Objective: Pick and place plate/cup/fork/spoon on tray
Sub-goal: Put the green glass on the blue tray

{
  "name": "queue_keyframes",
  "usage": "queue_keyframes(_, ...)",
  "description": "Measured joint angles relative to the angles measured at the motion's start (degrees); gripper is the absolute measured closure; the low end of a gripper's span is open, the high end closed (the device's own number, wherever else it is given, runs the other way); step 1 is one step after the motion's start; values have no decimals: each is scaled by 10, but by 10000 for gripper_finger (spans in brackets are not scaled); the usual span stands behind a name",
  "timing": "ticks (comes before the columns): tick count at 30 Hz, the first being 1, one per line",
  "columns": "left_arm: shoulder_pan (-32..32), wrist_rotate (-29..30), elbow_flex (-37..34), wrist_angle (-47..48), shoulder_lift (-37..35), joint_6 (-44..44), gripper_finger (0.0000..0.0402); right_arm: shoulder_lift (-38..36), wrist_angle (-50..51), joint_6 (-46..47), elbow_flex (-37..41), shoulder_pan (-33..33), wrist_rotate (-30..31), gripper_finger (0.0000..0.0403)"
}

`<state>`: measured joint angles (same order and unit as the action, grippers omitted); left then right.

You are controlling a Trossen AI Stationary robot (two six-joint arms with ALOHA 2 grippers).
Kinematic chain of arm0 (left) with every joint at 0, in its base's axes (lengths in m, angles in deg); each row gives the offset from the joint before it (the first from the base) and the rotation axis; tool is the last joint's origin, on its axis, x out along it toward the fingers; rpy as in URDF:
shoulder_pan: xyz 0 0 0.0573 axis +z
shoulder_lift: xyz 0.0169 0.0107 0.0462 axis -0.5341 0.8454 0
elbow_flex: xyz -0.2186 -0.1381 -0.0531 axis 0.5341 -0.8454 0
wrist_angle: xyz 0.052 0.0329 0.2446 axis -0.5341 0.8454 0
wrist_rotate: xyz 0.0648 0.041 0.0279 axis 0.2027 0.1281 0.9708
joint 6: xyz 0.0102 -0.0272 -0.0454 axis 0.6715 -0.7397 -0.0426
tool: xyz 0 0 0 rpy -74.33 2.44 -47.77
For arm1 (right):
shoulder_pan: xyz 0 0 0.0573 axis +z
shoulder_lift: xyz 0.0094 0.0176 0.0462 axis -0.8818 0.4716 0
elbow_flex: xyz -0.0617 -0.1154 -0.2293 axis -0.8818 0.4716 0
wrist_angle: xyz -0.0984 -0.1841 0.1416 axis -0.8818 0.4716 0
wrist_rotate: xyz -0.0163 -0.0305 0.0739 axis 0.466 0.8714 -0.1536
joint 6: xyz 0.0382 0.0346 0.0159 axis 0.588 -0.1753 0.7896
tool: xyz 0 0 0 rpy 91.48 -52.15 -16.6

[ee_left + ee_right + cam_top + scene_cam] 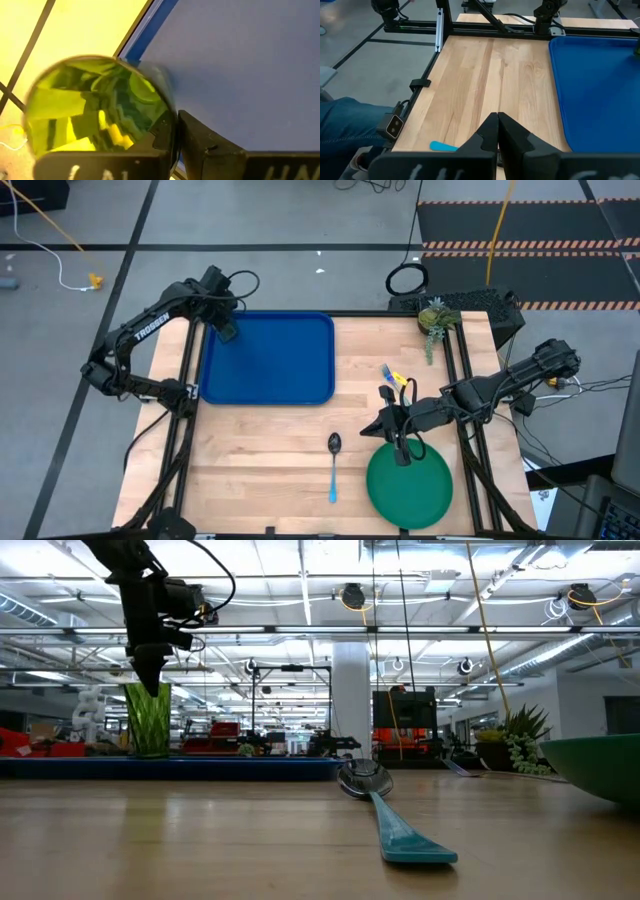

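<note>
one spoon (333, 466) between tray (268, 360) and plate (409, 487), potted plant (434, 318) nearby

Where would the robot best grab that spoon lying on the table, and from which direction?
Probably the middle of the light blue handle of the spoon, coming straight down from above with the fingers spanning its narrow width. The spoon lies flat on the wooden table with clear space on both sides, and the handle is slim and straight, whereas the dark bowl is rounded and shiny.
</note>
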<state>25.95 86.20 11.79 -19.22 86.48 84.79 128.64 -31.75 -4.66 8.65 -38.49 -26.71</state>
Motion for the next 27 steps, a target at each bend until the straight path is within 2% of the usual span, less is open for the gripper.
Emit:
queue_keyframes(5,0,0,0,-1,0,-5,338,0,0,0,0,0,0,403)
queue_keyframes(16,0,1,0,-1,0,-17,335,0,0,0,0,0,0,403)
queue_keyframes(21,0,30,0,-6,0,-25,334,0,0,0,0,0,0,403)
queue_keyframes(27,0,38,0,-18,0,-49,334,0,0,0,0,0,0,403)
